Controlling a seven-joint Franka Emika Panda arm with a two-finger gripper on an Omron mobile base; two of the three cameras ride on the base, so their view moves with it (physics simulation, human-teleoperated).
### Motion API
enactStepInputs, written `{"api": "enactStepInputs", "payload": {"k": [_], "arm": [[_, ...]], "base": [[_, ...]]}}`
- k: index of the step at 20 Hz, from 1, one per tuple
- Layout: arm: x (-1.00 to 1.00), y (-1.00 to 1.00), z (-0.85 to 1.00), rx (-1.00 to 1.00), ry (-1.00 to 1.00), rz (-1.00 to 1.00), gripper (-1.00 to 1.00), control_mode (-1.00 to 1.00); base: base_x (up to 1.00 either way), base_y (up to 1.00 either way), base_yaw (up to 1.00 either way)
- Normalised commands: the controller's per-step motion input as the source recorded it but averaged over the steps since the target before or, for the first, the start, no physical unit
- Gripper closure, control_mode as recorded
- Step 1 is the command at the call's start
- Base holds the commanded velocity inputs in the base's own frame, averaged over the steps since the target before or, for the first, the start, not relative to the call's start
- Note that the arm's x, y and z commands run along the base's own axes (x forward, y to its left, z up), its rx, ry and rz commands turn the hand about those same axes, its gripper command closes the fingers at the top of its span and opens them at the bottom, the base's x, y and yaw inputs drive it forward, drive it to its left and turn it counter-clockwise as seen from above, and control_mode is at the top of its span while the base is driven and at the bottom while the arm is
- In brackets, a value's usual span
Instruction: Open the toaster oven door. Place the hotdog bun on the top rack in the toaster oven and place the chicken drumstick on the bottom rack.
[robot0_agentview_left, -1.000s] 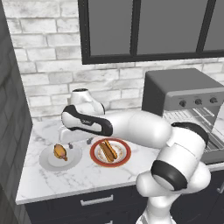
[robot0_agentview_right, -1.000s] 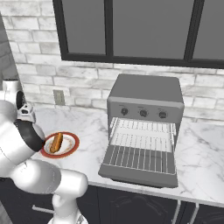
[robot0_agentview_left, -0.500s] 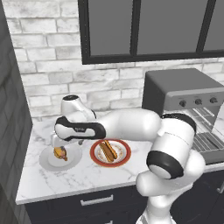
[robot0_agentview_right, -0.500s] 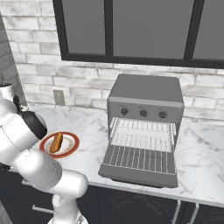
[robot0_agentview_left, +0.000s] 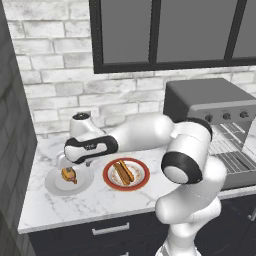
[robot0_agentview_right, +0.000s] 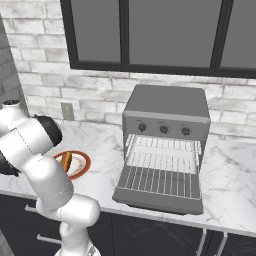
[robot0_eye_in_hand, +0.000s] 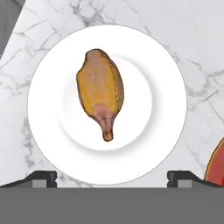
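1. Gripper (robot0_eye_in_hand: 112, 177): jaws spread fully wide, nothing between them. In the hand view the two dark fingertips (robot0_eye_in_hand: 41, 177) sit at the lower left and lower right, straddling the near rim of the white plate. In the left base view the hand hangs above that plate at centre left.
2. Chicken drumstick (robot0_eye_in_hand: 100, 92): golden-brown, narrow darker end pointing toward the bottom of the hand view. Lies on the white plate (robot0_eye_in_hand: 166, 100), slightly left of the plate's middle, untouched.
3. White plate, left base view (robot0_agentview_left: 52, 184): lower left of the frame on the marble counter (robot0_agentview_left: 75, 207), just beside the red-rimmed plate.
4. Hotdog bun (robot0_agentview_left: 123, 171): tan with a reddish sausage, lying on the red-rimmed plate (robot0_agentview_left: 142, 176), centre of the left base view. In the right base view it shows at centre left, partly hidden by the arm.
5. Toaster oven (robot0_agentview_right: 167, 107): centre of the right base view, three knobs across the front.
6. Toaster oven door (robot0_agentview_right: 160, 192): folded down flat, open.
7. Top rack (robot0_agentview_right: 165, 146): wire grid in the upper cavity, bare.
8. Bottom rack (robot0_agentview_right: 162, 167): wire grid below it, bare.
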Motion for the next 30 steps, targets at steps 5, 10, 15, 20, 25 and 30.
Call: {"api": "enactStepInputs", "payload": {"k": [5,10,15,20,25,30], "arm": [[0.25,0.30,-0.24,0.04,0.00,0.00,-1.00,-1.00],[0.23,0.22,-0.08,-0.01,0.01,0.00,-1.00,-1.00],[0.23,0.30,-0.07,-0.06,0.09,0.00,-1.00,-1.00],[0.29,0.15,-0.18,-0.07,0.14,0.00,-1.00,-1.00],[0.24,0.00,-0.14,-0.06,0.12,0.00,-1.00,-1.00],[0.02,0.03,-0.12,-0.05,0.09,0.00,-1.00,-1.00]], "base": [[0.00,0.00,0.00],[0.00,0.00,0.00],[0.00,0.00,0.00],[0.00,0.00,0.00],[0.00,0.00,0.00],[0.00,0.00,0.00]]}}
